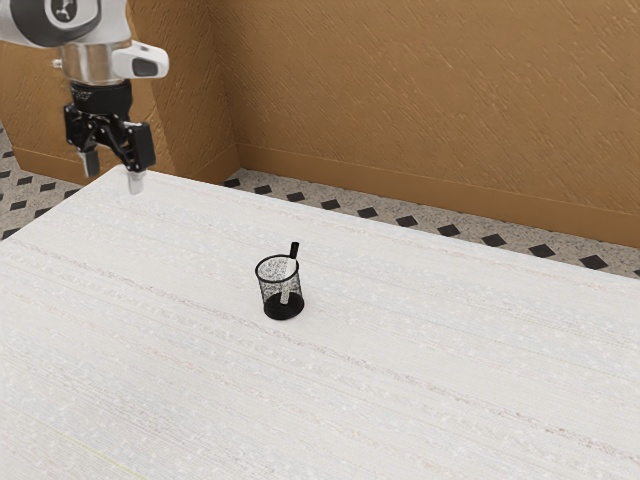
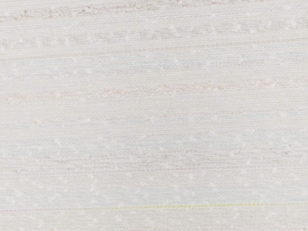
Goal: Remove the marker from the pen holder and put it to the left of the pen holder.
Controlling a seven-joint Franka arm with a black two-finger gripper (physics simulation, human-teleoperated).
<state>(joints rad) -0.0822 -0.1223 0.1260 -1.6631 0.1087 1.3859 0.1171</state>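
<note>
Pictured in the exterior view, at upper left: a black two-finger gripper (image 1: 113, 176), suspended from a white arm (image 1: 92, 62) close to a corner of the table (image 1: 400, 390), pointed downward, jaws parted wide with open air between them. Seen well apart from it, toward the middle of the exterior view: a black mesh pen holder (image 1: 274, 309), standing upright on the pale, streaked tabletop. Housed inside, a marker (image 1: 294, 249), tilted toward the exterior view's right, with black end raised above the round rim and lighter length visible through the mesh. Bordered on every side by bare tabletop, with ample room around the holder for setting down or passing by. Set well in from the far edge, which slopes from near the gripper down toward the exterior view's right. Beyond that edge, a floor (image 1: 432, 216) patterned with dark diamonds, then a textured brown wall (image 1: 420, 90). Captured in the wrist view: woven-looking white surface, banded with grey and tan streaks and crossed by a thin yellow line (image 2: 192, 206).
</note>
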